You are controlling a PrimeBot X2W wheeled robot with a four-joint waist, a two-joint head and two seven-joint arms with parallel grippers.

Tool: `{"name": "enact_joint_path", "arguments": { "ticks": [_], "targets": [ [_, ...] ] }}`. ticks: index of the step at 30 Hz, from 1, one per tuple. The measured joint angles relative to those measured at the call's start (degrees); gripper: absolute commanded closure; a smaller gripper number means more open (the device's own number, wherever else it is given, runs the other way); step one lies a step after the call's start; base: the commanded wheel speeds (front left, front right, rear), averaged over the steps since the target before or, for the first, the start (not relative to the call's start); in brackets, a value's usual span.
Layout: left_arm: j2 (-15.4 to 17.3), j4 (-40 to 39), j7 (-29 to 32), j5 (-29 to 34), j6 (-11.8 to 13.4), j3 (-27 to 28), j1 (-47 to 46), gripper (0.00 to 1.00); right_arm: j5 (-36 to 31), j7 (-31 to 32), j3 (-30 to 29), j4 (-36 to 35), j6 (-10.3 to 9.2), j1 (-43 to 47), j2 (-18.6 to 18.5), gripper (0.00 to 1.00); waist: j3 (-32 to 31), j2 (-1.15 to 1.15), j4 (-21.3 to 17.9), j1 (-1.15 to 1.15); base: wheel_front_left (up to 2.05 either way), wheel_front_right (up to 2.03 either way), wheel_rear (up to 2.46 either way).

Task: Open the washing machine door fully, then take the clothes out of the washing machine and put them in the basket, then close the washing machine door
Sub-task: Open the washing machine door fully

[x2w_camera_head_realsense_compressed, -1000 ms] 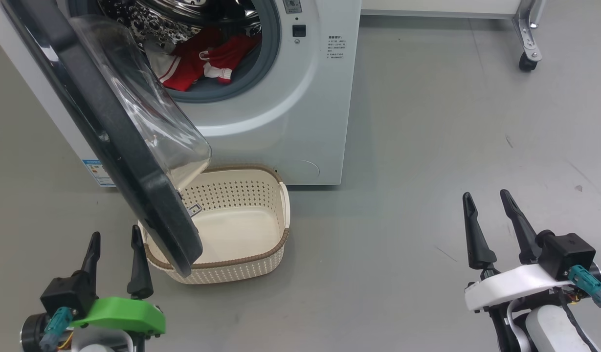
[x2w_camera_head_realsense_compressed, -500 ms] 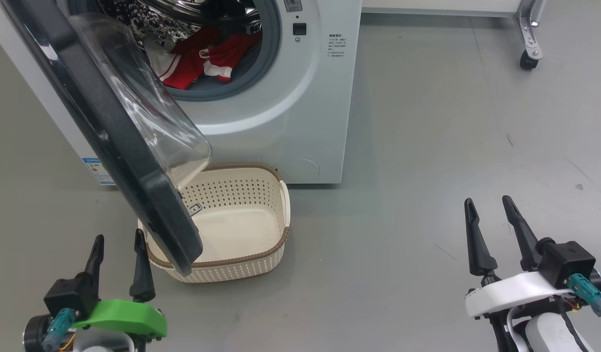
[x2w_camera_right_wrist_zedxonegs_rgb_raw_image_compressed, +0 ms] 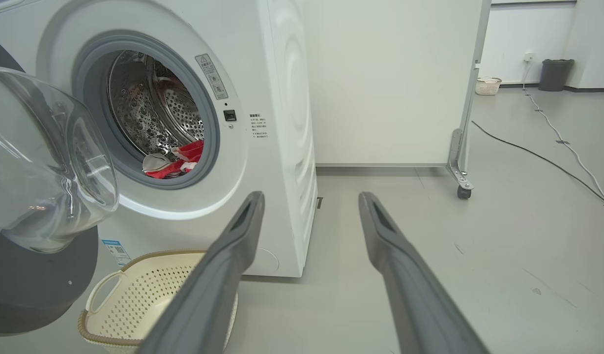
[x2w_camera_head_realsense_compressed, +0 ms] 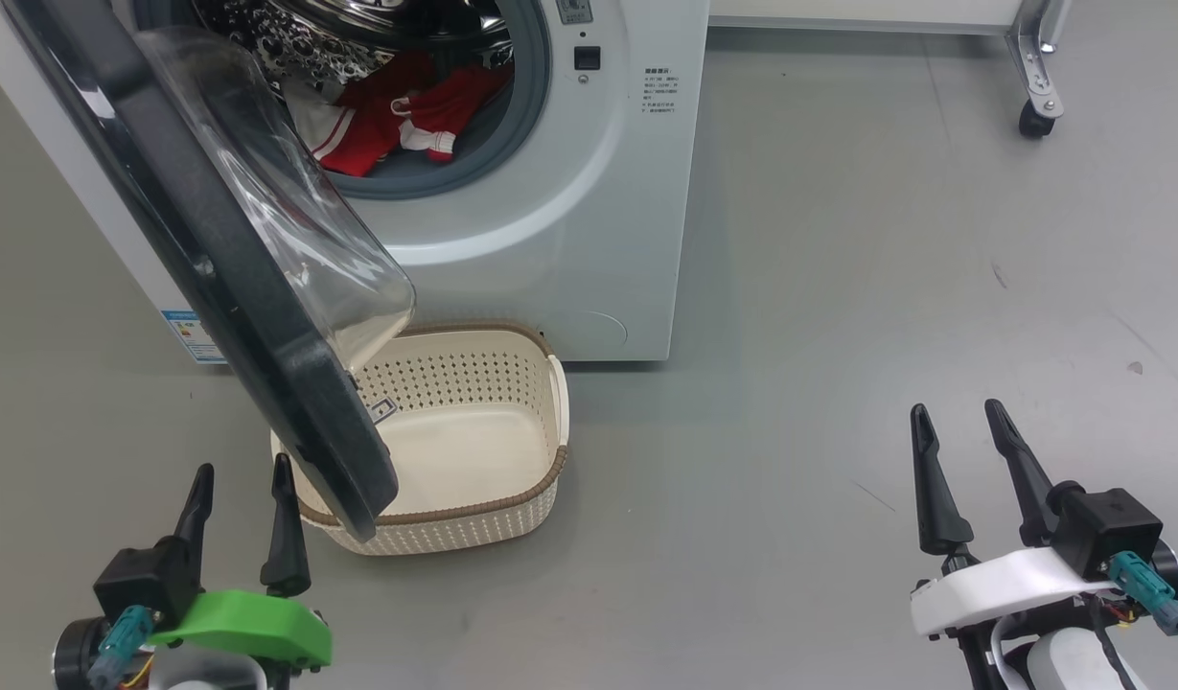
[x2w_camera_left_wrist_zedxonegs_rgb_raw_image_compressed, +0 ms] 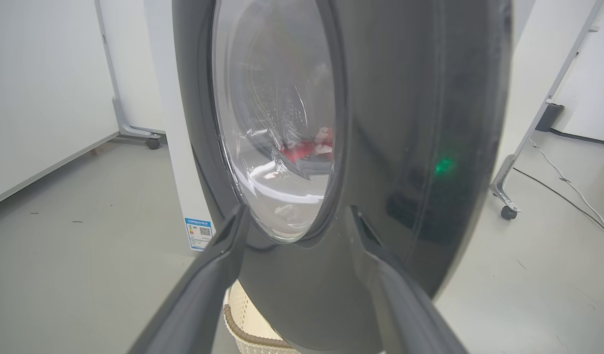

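At the washer [x2w_camera_head_realsense_compressed: 569, 240] front | left gripper [x2w_camera_head_realsense_compressed: 243, 465], right gripper [x2w_camera_head_realsense_compressed: 956, 406]: both spread, empty, drawn back slightly | door [x2w_camera_head_realsense_compressed: 234, 316] part-open over basket [x2w_camera_head_realsense_compressed: 454, 532] | clothes [x2w_camera_head_realsense_compressed: 397, 115] wait inside

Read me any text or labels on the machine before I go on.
Blue label, low on the washing machine: QR code visible, words too small to read.
Printed block on its white front: too small to read.
Grey sticker with a warning triangle: text blurred.
Nothing can be quoted.

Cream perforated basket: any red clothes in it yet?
No, the cream perforated basket shows a bare floor; the red garments lie in the steel drum.
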Motion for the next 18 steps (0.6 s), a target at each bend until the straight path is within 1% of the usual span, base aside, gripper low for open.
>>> {"name": "enact_joint_path", "arguments": {
  "ticks": [4, 6, 11, 13, 18],
  "targets": [
    [0.0, 0.26, 0.0, -0.01, -0.01, -0.16, 0.0, 0.0, -0.29, 0.0, -0.44, 0.14, 0.08, 0.15, 0.29, 0.0, -0.09, 0.0, 0.02, 0.0, 0.0, 0.0, 0.0],
    [0.0, 0.41, 0.0, -0.01, -0.01, -0.22, 0.0, 0.0, -0.56, 0.0, -0.62, 0.22, 0.54, 0.2, 0.41, 0.0, -0.14, 0.0, 0.03, 0.0, 0.0, 0.0, 0.0],
    [0.0, 0.44, 0.0, -0.01, -0.01, -0.36, 0.0, 0.0, -0.77, 0.0, -1.31, 0.29, 0.6, 0.32, 0.89, 0.0, -0.2, 0.0, 0.08, 0.0, 0.0, 0.0, 0.0],
    [0.0, 0.44, 0.0, -0.02, -0.01, -0.43, 0.0, 0.0, -0.8, 0.0, -1.56, 0.32, 1.09, 0.33, 1.05, 0.0, -0.23, 0.0, 0.12, 0.0, 0.0, 0.0, 0.0],
    [0.0, 0.44, 0.0, -0.02, -0.01, -0.54, 0.0, 0.0, -1.12, 0.0, -1.91, 0.48, 1.35, 0.35, 1.47, 0.0, -0.23, 0.0, 0.2, 0.0, 0.0, 0.0, 0.0]
  ]
}}
